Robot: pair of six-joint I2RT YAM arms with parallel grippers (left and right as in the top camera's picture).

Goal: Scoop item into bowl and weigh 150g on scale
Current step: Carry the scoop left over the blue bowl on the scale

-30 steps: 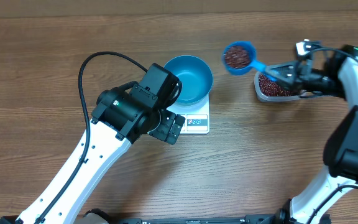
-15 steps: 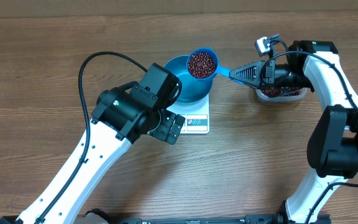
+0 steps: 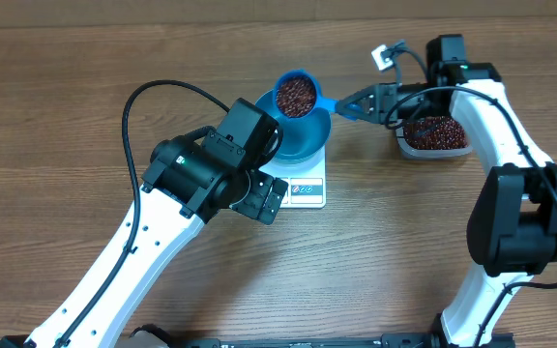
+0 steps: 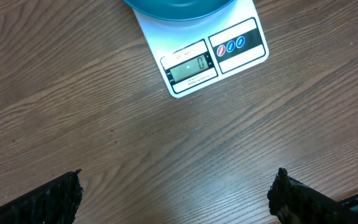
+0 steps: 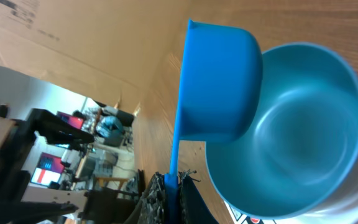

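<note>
My right gripper (image 3: 364,100) is shut tight on the handle of the scoop (image 3: 319,102). The scoop is full of beans (image 3: 296,93), open side up, and hangs over the far edge of the bowl (image 3: 309,137). The bowl sits on the scale (image 3: 305,189) in the middle of the table (image 3: 66,116), blue and bare inside, and more beans lie in the tub (image 3: 433,153) to the right. My left gripper (image 4: 176,193) is wide open and holds nothing, above the wood just on the near side of the scale.
</note>
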